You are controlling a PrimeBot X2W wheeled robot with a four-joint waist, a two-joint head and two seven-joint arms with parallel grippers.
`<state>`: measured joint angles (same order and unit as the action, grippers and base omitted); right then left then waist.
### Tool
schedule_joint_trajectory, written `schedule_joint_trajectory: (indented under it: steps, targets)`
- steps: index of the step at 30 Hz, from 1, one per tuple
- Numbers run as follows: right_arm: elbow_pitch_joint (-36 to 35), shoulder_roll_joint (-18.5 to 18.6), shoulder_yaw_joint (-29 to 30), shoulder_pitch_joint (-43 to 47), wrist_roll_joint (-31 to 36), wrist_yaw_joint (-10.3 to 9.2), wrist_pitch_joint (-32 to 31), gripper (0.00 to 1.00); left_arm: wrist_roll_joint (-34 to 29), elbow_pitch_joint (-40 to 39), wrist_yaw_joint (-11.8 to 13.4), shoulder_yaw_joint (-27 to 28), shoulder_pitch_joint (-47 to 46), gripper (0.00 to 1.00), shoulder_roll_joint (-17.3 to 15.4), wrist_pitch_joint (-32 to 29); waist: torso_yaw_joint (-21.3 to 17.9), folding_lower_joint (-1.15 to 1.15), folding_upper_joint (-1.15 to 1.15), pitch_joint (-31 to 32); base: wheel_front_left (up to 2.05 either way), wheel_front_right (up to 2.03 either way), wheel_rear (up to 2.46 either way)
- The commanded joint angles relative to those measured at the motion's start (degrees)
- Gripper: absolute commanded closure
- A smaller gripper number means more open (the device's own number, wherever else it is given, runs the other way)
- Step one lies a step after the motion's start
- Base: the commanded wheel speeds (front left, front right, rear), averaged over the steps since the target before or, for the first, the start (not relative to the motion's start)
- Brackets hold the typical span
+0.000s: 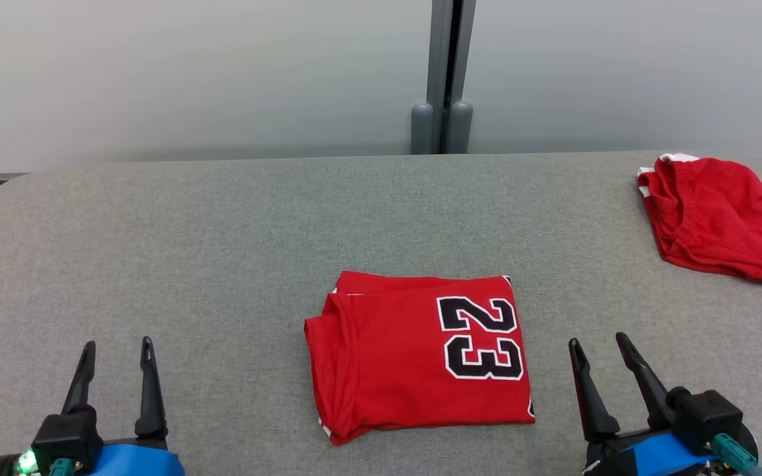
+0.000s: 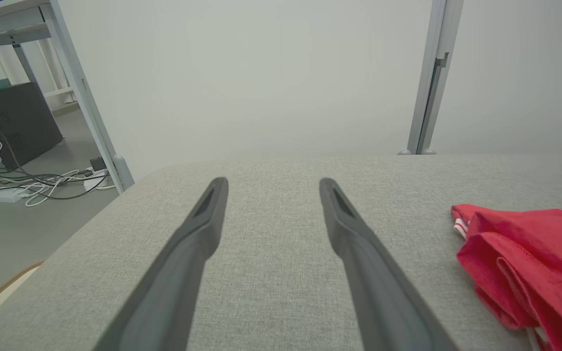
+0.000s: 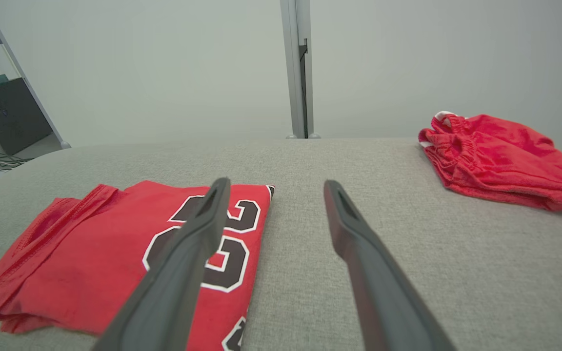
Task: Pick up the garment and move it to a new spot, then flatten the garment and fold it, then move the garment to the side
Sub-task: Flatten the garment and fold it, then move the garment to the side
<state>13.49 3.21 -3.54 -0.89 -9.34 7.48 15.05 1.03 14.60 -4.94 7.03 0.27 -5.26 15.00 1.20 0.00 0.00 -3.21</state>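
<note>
A red garment (image 1: 414, 357), a jersey with a black "23", lies folded into a rough rectangle in the middle of the grey padded table (image 1: 222, 231). My left gripper (image 1: 118, 342) hovers open above the table's near left, well clear of the jersey. In the left wrist view its fingers (image 2: 273, 181) frame bare cloth, with the jersey's edge (image 2: 530, 253) off to the right. My right gripper (image 1: 598, 339) stands open just right of the jersey. Its left finger overlaps the "23" in the right wrist view (image 3: 276, 181), where the jersey (image 3: 90, 253) lies to the left. Nothing is held.
A second red piece, shorts with an elastic waist (image 1: 712, 211), lies folded at the table's far right corner (image 3: 495, 156). A grey post (image 1: 444, 79) stands behind the table. Off the table's left edge are floor cables (image 2: 17, 185) and a metal frame.
</note>
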Motion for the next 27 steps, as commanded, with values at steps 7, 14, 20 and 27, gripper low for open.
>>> schedule_joint_trajectory:
  steps: [7, 14, 20, 27]
  targets:
    - [2.71, -0.27, 1.62, 0.06, 1.23, 0.03, -0.03, 0.00, 0.88, -0.45, -0.44, -0.90, 0.80, 0.00, 0.10, 0.24, 0.52, 0.00, 0.00, 0.02, 0.00, 0.00, 0.00]
    - [4.09, -0.30, 2.36, -0.96, 0.68, 0.03, -0.03, 0.00, 1.24, -0.67, -0.54, -1.28, 0.89, 0.00, 0.22, 0.24, 0.48, 0.00, 0.00, -0.25, 0.00, 0.00, 0.00]
    - [4.92, -0.31, 2.39, -1.21, 0.38, 0.03, 0.00, 0.00, 1.39, -0.40, -0.37, -1.27, 1.00, 0.00, 0.21, 0.24, 0.41, 0.00, 0.00, -0.03, 0.00, 0.00, 0.00]
    - [5.44, -0.31, 1.93, -1.02, 0.24, 0.03, 0.02, 0.00, 1.55, -0.30, -0.08, -1.22, 1.15, 0.00, 0.17, 0.24, 0.29, 0.00, 0.00, 0.16, 0.00, 0.00, 0.00]
